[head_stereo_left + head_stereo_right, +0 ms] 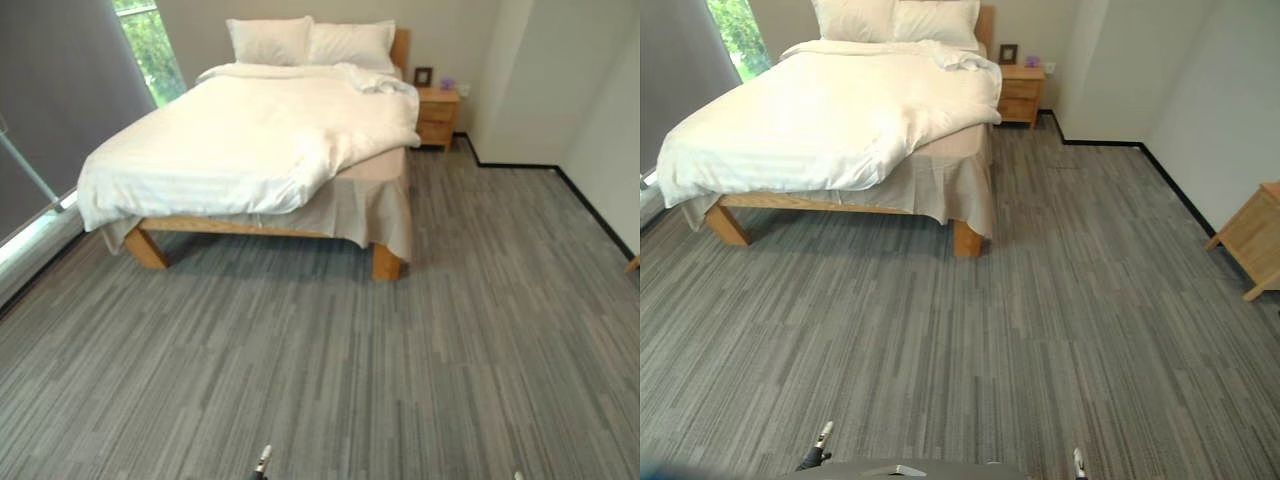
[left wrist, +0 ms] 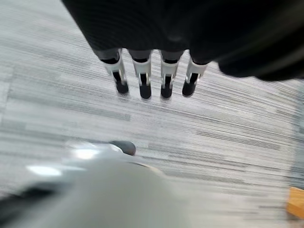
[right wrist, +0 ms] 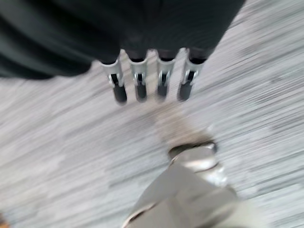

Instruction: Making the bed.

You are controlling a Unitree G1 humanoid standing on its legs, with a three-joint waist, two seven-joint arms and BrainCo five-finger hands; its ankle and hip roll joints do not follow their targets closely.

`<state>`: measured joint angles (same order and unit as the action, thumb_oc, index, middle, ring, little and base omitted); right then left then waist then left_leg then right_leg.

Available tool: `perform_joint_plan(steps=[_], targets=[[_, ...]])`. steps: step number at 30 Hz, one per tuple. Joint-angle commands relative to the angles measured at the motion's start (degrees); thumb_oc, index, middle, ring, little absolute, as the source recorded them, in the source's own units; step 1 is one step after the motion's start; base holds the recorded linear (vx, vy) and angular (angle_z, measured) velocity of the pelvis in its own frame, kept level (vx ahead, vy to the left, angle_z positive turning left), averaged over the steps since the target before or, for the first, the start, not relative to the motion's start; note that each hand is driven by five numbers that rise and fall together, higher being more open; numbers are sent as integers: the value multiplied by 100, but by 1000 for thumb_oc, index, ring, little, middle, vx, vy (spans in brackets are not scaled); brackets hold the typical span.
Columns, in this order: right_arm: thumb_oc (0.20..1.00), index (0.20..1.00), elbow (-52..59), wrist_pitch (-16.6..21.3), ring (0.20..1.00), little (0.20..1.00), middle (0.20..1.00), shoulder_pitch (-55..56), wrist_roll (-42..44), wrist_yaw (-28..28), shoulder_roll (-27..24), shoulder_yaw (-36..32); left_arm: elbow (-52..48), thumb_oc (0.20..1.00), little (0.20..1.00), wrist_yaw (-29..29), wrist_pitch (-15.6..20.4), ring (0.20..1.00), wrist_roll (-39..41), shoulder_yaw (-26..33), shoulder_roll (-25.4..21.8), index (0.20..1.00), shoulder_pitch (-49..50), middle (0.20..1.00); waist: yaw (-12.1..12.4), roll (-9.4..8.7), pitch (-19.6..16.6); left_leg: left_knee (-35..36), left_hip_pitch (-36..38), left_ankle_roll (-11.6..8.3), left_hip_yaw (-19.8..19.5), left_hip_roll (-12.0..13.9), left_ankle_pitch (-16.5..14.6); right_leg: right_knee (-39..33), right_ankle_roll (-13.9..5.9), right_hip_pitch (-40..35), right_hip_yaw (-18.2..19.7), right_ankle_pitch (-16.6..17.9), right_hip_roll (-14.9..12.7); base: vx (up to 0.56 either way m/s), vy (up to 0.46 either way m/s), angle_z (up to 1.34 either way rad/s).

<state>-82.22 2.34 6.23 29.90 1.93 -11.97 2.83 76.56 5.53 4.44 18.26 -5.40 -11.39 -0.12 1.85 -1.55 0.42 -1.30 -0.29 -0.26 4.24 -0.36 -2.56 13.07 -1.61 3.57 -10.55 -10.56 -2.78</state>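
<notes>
A wooden bed [image 1: 386,262] stands across the room by the far wall. Its white duvet [image 1: 240,140] lies rumpled and askew, hanging low over the foot at the left. At the right corner it is pulled back, so the beige mattress side and bed skirt [image 1: 370,205] show. Two white pillows [image 1: 310,42] rest at the headboard. My left hand [image 2: 142,78] hangs over the grey carpet, well short of the bed, with straight fingers and nothing in it. My right hand [image 3: 140,80] hangs the same way, open and holding nothing.
A wooden nightstand [image 1: 437,115] stands right of the bed's head, with a small picture frame [image 1: 423,76] on it. More wooden furniture [image 1: 1258,238] is at the right wall. A window [image 1: 150,45] and grey blind [image 1: 55,90] are left. Striped carpet [image 1: 320,360] lies between me and the bed.
</notes>
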Motion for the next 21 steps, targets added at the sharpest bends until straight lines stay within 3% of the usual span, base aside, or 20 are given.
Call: perform_joint_plan(steps=[1,6,9,10,11,12,13,14,17,21], targets=[[1000,1000,-129,70,1000,1000,1000,-410,316,84,-11,37,258,1000,1000,111,147,1000,337,161,34,1000,-363,1000,47,-207,173,630,470,-245,30,264,464,-1807,-404,-806,-239,1285,-204,20,36,3],[1000,1000,441,249,1000,1000,1000,-694,700,50,-61,56,-5,1000,1000,1,275,1000,713,213,-39,1000,-378,1000,75,-214,129,630,562,-212,64,208,385,-1807,-442,-890,-188,1275,-252,37,51,0],[1000,1000,759,306,1000,1000,1000,-858,478,-40,-208,157,-407,1000,1000,-97,359,1000,861,124,-129,1000,-487,1000,79,-205,121,630,586,-202,60,188,361,-1807,-457,-902,-185,1288,-261,6,34,-2],[1000,1000,979,336,1000,1000,1000,-968,301,-114,-283,231,-699,1000,1000,-163,383,1000,925,53,-193,1000,-555,1000,81,-197,122,630,588,-198,66,183,353,-1807,-466,-899,-188,1296,-271,-8,74,0],[1000,1000,1779,336,1000,1000,1000,-1134,-140,-276,-484,422,-1488,1000,1000,-319,409,1000,986,-70,-372,1000,-655,1000,62,-176,132,630,573,-193,78,162,353,-1807,-488,-885,-176,1318,-285,-16,90,2],[1000,1000,3080,336,1000,1000,1000,-1145,-363,-405,-775,426,-2933,1000,1000,-506,424,1000,906,-142,-668,1000,-572,1000,41,-156,177,630,590,-183,120,148,337,-1807,-516,-892,-140,1343,-297,-19,87,-1],[1000,1000,3598,349,1000,1000,1000,-1099,-467,-441,-867,389,-3542,1000,1000,-630,407,1000,793,-111,-804,1000,-488,1000,33,-153,174,630,555,-175,123,142,351,-1807,-525,-853,-127,1366,-306,-6,51,-3],[1000,1000,3611,341,1000,1000,1000,-1087,-470,-445,-866,389,-3559,1000,1000,-635,396,1000,790,-111,-805,1000,-474,1000,34,-153,172,630,559,-175,124,142,349,-1807,-525,-856,-126,1365,-305,-4,27,-4],[1000,1000,5261,441,1000,1000,1000,-866,-706,-572,-1002,211,-5101,1000,1000,-993,423,1000,547,238,-973,1000,-216,1000,14,-156,232,630,517,-158,151,111,335,-1807,-547,-806,-84,1380,-338,5,46,-3],[1000,1000,5268,437,1000,1000,1000,-859,-708,-573,-1001,211,-5110,1000,1000,-995,417,1000,545,239,-973,1000,-208,1000,14,-156,229,630,518,-158,152,111,335,-1807,-547,-806,-84,1379,-338,16,34,-12]])
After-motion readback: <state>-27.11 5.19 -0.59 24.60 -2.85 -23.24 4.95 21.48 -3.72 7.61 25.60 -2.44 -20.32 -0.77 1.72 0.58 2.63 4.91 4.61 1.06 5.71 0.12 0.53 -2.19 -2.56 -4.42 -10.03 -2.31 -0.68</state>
